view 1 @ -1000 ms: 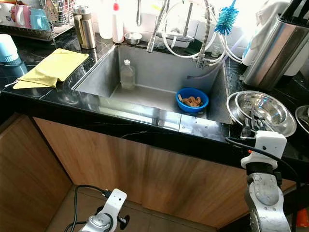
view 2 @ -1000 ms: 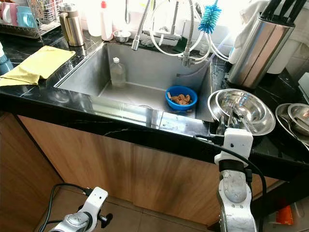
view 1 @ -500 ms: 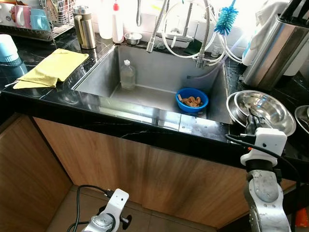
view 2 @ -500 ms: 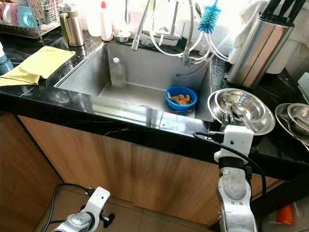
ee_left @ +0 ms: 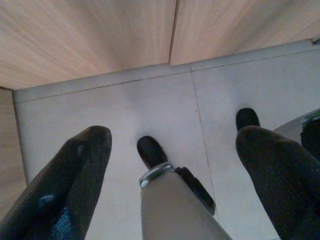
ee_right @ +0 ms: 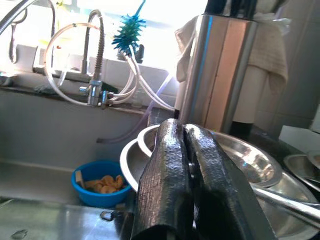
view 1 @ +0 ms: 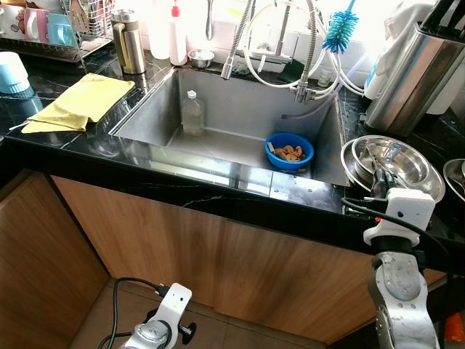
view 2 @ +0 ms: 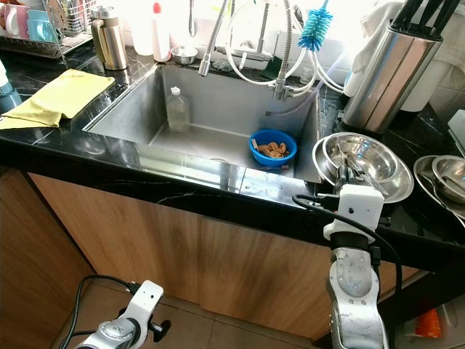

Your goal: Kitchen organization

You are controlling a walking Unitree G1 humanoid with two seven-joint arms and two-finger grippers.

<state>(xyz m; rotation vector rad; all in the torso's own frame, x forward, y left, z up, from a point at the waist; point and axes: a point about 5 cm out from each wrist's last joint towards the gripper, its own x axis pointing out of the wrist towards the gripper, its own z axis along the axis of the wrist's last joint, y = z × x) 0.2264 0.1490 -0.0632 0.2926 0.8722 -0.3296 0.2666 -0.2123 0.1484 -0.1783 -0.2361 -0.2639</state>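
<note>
The right gripper (ee_right: 187, 150) is hovering at the near rim of the stacked round stainless-steel bowls (view 2: 378, 163), which are sitting on the black marble countertop (view 1: 65, 142) just to the right of the rectangular stainless-steel sink (view 1: 240, 109). Its two black fingers (ee_right: 165, 175) are pressing flat together with nothing between them. The right arm is rising from below the counter edge, its white wrist housing lying level with the bowls' near edge.

Inside the sink, a small round blue plastic bowl (view 1: 289, 149) holding brown food scraps is resting in the near right corner of the basin. A clear plastic bottle (view 1: 192, 114) is standing upright against the left wall of the basin.

A folded yellow cloth (view 1: 76, 102) is lying on the countertop left of the sink. A tall brushed-steel flask (view 1: 129, 40) is standing at the sink's far left corner. A large cylindrical steel utensil holder (view 2: 389, 69) is standing behind the stacked bowls. A blue bristle bottle brush (view 2: 314, 27) is standing upright beside the flexible spring tap (view 1: 236, 43).

The left gripper (ee_left: 172, 165) is hanging idle beside the wooden cabinet front (view 1: 218, 269), pointing at the pale tiled floor (ee_left: 150, 105), its fingers spread wide apart and holding nothing.
</note>
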